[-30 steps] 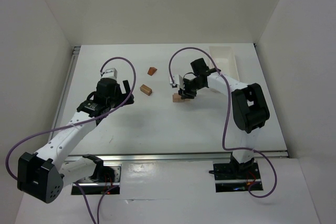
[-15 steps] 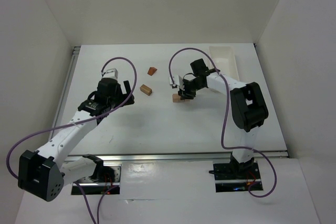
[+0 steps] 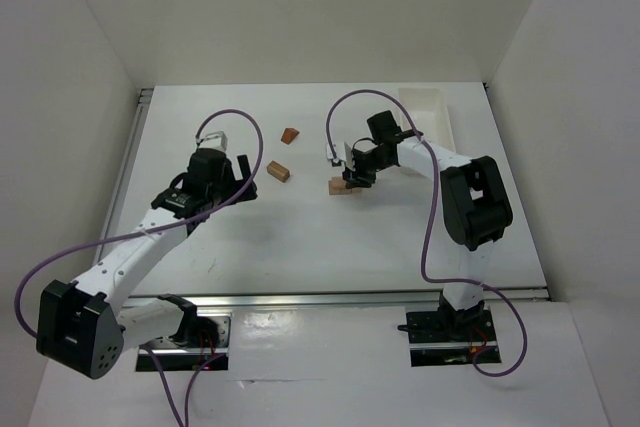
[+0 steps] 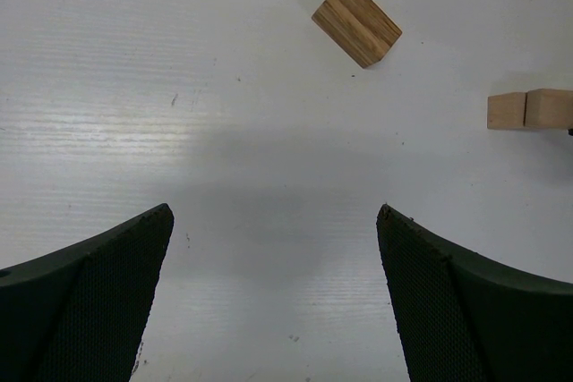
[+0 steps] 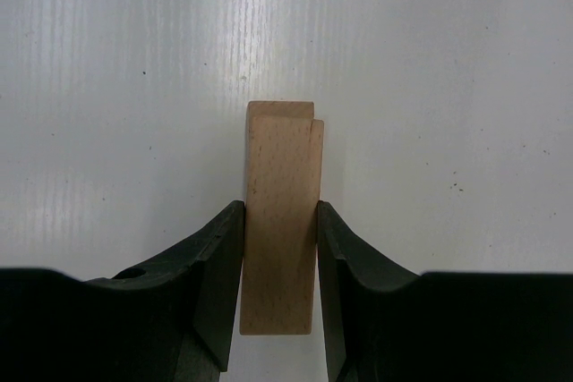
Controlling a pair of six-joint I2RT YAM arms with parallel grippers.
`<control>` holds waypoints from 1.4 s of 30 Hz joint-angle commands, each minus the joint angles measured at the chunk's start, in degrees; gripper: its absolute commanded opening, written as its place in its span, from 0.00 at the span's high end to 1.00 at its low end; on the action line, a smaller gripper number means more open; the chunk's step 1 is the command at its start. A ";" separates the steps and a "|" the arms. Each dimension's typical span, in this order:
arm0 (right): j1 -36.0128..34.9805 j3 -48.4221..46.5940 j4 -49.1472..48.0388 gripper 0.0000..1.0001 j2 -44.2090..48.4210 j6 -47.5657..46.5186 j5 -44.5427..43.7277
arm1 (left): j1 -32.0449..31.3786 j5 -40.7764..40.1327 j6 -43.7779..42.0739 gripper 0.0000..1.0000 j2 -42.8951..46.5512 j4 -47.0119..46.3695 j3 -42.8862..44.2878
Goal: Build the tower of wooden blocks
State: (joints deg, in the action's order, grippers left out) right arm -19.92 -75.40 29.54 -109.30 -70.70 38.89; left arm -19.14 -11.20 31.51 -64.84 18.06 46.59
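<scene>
My right gripper (image 5: 279, 214) is shut on a light-tan wood block (image 5: 279, 248) that lies along the top of a second tan block (image 5: 282, 108), whose far end and right edge peek out beneath. In the top view this low stack (image 3: 337, 186) sits mid-table with the right gripper (image 3: 352, 178) over it. The left gripper (image 4: 276, 221) hangs open above bare table, holding nothing. A brown wood block (image 4: 356, 21) lies ahead of it, and the tan stack (image 4: 528, 109) shows at the right edge of that view.
A reddish wedge-shaped block (image 3: 290, 135) lies farther back, behind the brown block (image 3: 278, 171). A white tray (image 3: 430, 112) stands at the back right, behind the right arm. White walls close in the table on three sides.
The left arm has stayed about where it was. The right gripper has stayed in place, still shut on the tan block.
</scene>
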 commanded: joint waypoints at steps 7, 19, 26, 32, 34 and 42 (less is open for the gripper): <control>0.32 0.95 -2.56 0.83 0.57 -1.37 4.79 | 0.33 0.74 -1.01 0.00 -1.16 -0.57 1.49; 0.85 0.42 -3.08 0.83 -0.57 -1.37 4.08 | 0.33 0.74 -1.01 0.00 -1.69 -0.05 2.54; 0.85 -0.10 -3.08 0.83 -1.09 -1.37 4.70 | 0.33 0.74 -1.01 0.00 -1.69 -0.05 2.54; 0.85 -0.63 -2.56 0.82 -1.62 -1.37 4.70 | 0.33 1.26 -1.54 0.00 -2.22 -0.05 3.60; 0.85 -0.63 -2.56 0.78 -1.62 -1.37 4.70 | 0.33 1.27 -1.54 0.00 -2.74 -0.05 3.60; 0.85 -1.16 -2.56 0.72 -2.15 -0.85 4.09 | 0.33 1.27 -1.54 0.00 -2.75 -0.05 3.60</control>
State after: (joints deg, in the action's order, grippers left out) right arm -19.44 -74.74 27.99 -110.43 -71.44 41.91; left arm -19.14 -10.55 31.40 -67.42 18.74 48.07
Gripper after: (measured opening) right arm 0.419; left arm 1.000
